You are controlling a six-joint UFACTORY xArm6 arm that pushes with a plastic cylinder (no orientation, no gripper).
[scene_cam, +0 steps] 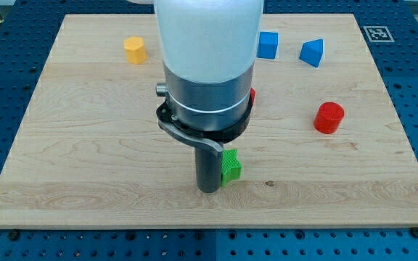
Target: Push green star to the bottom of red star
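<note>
The green star [231, 166] lies at the lower middle of the wooden board [85, 167], partly hidden by my rod. My tip [209, 190] rests on the board right against the star's left side. The red star [252, 95] shows only as a thin red sliver at the right edge of the arm's body, which hides most of it. The green star lies below that sliver, slightly to its left.
A yellow block [135, 50] sits at the upper left. A blue cube [268, 45] and a blue wedge-shaped block [312, 53] sit at the upper right. A red cylinder [329, 118] stands at the right. The arm's large body [207, 65] covers the board's upper middle.
</note>
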